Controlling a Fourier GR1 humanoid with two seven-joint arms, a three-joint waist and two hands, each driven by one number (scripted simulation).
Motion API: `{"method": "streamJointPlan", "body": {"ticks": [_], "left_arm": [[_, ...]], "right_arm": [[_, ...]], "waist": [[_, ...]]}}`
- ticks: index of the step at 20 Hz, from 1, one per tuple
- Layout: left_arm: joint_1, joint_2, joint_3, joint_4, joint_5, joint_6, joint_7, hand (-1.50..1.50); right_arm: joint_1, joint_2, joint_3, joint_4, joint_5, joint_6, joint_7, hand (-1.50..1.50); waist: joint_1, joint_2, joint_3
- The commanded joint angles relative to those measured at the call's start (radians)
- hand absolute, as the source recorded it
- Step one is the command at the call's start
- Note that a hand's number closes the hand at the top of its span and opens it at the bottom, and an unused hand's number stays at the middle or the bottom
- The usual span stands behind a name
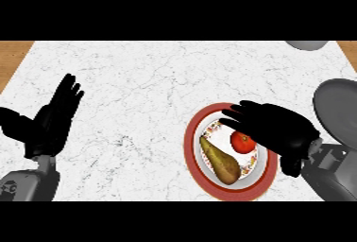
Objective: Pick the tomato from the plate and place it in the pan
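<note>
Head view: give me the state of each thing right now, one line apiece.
tomato: on the plate, not gripped
pear: lying on the plate beside the tomato
plate: on the counter
pan: nothing visible inside
right hand: open, over the tomato
left hand: open, resting

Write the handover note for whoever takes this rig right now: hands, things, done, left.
Left hand: open, resting at the view's left, holding nothing.
Right hand: open, over the plate, just above the tomato; not closed on it.
Tomato lies on the plate beside a pear.
Pan: at the right edge, nothing visible in it.
Done: the reach to the plate.
Left: grasp the tomato, lift it, place it in the pan.
</note>
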Motion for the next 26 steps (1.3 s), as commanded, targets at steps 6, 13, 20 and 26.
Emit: {"method": "streamJointPlan", "body": {"ticks": [6,13,20,26], "left_arm": [[-0.003,-0.046,0.011,-0.018,-0.02,-0.022,0.034,0.0],[-0.003,-0.028,0.055,-0.038,-0.029,-0.052,0.052,0.0],[0.041,-0.101,0.024,0.01,-0.098,-0.041,-0.03,0.0],[-0.036,-0.086,0.057,-0.002,-0.106,-0.043,0.07,0.0]], "right_arm": [[-0.002,0.124,-0.003,0.167,0.127,-0.065,-0.049,-1.5],[0.028,0.142,0.037,0.289,0.255,-0.165,-0.123,-1.5],[0.008,0.214,-0.034,0.394,0.284,-0.227,-0.19,-1.5],[0.004,0.277,-0.034,0.476,0.355,-0.23,-0.196,-1.5]], "waist": [[0.003,0.001,0.0],[0.003,0.0,0.0],[0.001,0.001,0.0],[-0.001,0.001,0.0]]}}
